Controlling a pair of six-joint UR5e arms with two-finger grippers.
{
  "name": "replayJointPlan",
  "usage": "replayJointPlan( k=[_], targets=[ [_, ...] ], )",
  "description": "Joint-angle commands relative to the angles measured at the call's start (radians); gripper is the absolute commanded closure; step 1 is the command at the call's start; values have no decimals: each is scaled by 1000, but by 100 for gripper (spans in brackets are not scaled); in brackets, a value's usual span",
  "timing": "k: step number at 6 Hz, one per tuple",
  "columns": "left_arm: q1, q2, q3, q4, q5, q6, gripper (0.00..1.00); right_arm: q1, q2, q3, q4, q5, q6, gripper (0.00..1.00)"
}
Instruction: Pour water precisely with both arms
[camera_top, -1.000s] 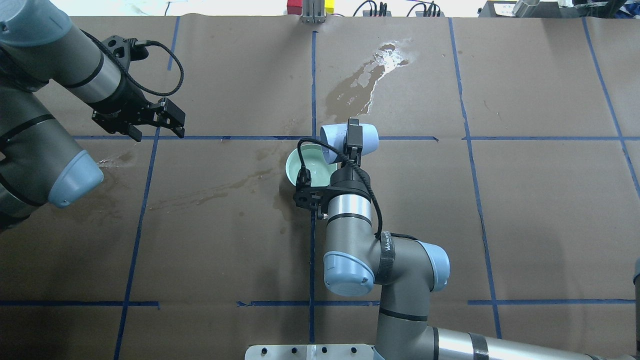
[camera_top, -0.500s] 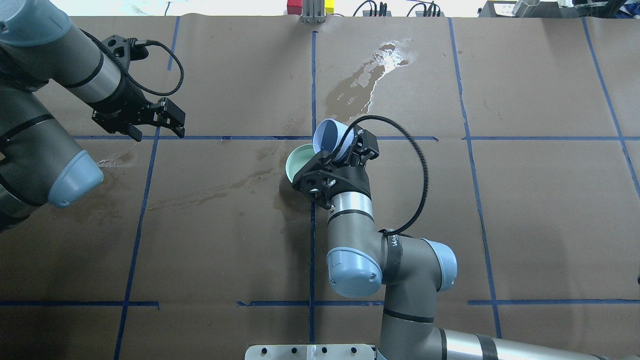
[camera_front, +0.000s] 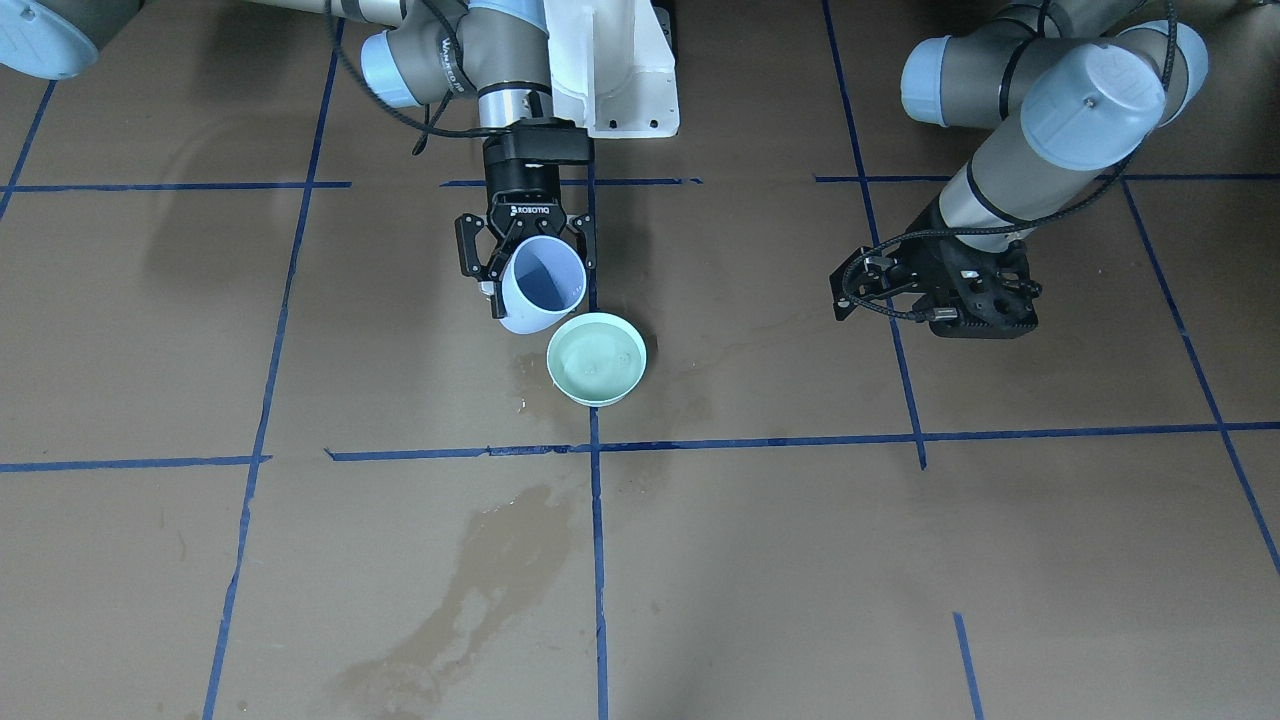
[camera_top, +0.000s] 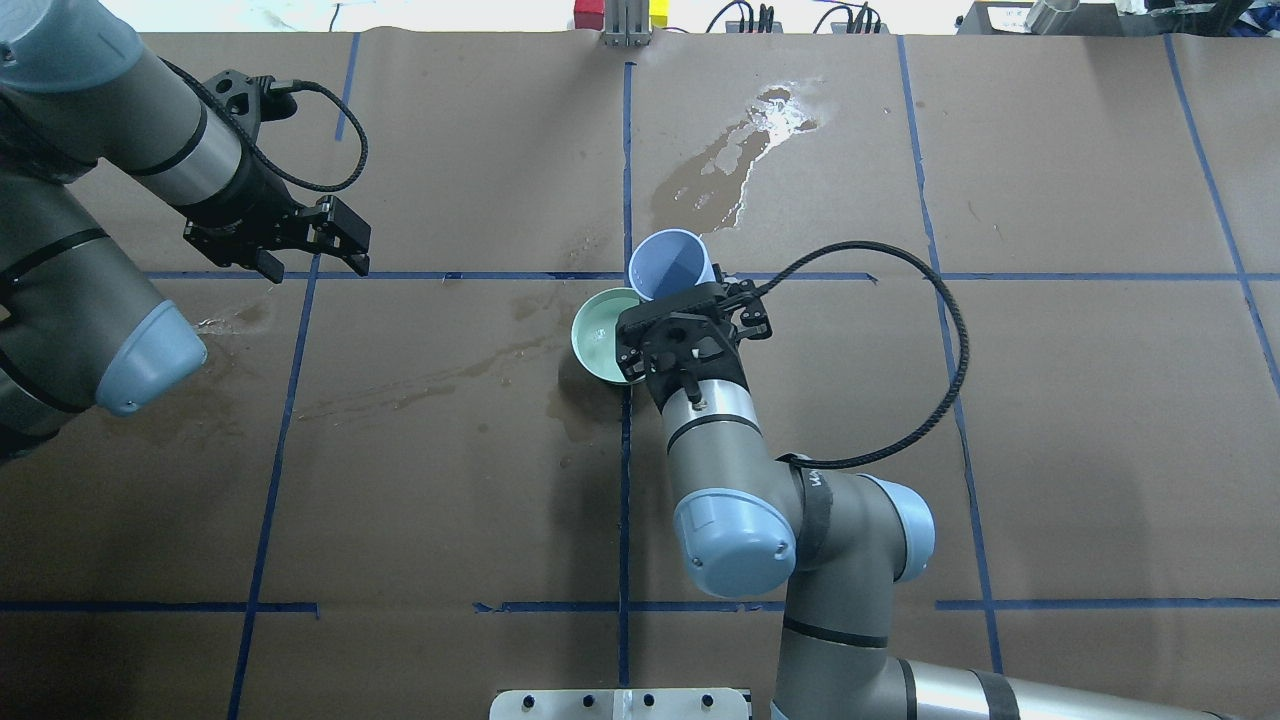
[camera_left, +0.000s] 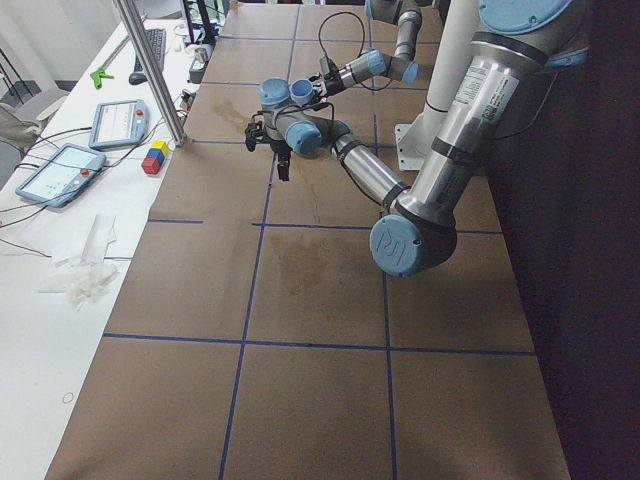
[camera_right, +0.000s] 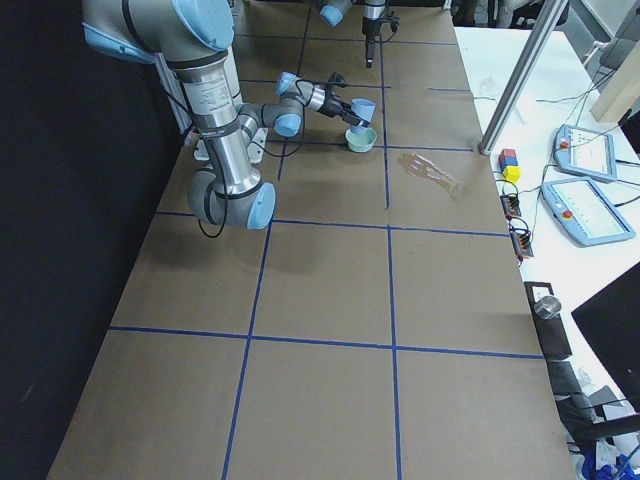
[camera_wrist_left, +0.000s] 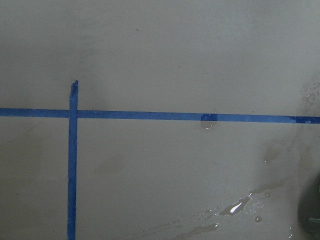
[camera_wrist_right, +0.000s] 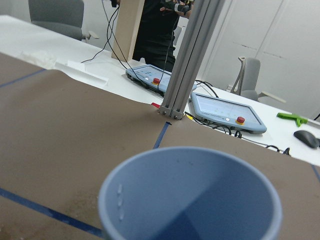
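Surface: brown paper (camera_top: 1080, 450) over whole table, cut into large squares by blue tape (camera_top: 625, 150).
Stains: big dark wet patch (camera_top: 735, 165) on far side, shiny at far end; thinner dark streaks (camera_top: 420, 385) on robot's left of bowl.
Bowl: mint green (camera_front: 597, 358), flat on paper, on top of middle tape line.
Water: inside bowl (camera_front: 600, 352), pale and faintly shiny; whether any is in cup, cannot tell.
Cup: pale blue (camera_top: 670, 265), lifted off paper just beside bowl, on its far-right side; mouth turned up, a little tilted; touching bowl or not, cannot tell.
Right claw: (camera_front: 527, 268) clamped on cup, one finger at each side.
Left claw: (camera_top: 312, 258) fingers spread wide with nothing between, hanging over a tape line on robot's left, well apart from bowl.
Cable: black loop (camera_top: 930, 330) bowing out from right arm (camera_top: 720, 440) toward robot's right.
Far edge: paper meets white table (camera_right: 490, 70); metal post (camera_right: 520, 80) standing there, in line with middle tape line; red and yellow blocks (camera_right: 510, 165) near its foot; tablets (camera_right: 592, 212) further along.
Near edge: white pedestal (camera_front: 615, 70) at right arm's base.
Room: grey chair (camera_wrist_right: 57, 15) and person in dark clothes (camera_wrist_right: 157, 30) behind post.
Space: two claws well apart; cup well short of far edge and post; left arm (camera_top: 180, 150) bent back over table's left end.
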Motion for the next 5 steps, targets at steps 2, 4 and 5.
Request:
replayJointPlan(
  k=[2,4,5],
  targets=[
    [0,-2,0,1,0,-6,0,42,-94,17,84,28,174,98],
    [0,-2,0,-1,0,-9,0,80,-286,52,269,29,108,97],
    [0,-2,-2,-1,0,-10,0,112,-396,51,402,58,76,97]
  ],
)
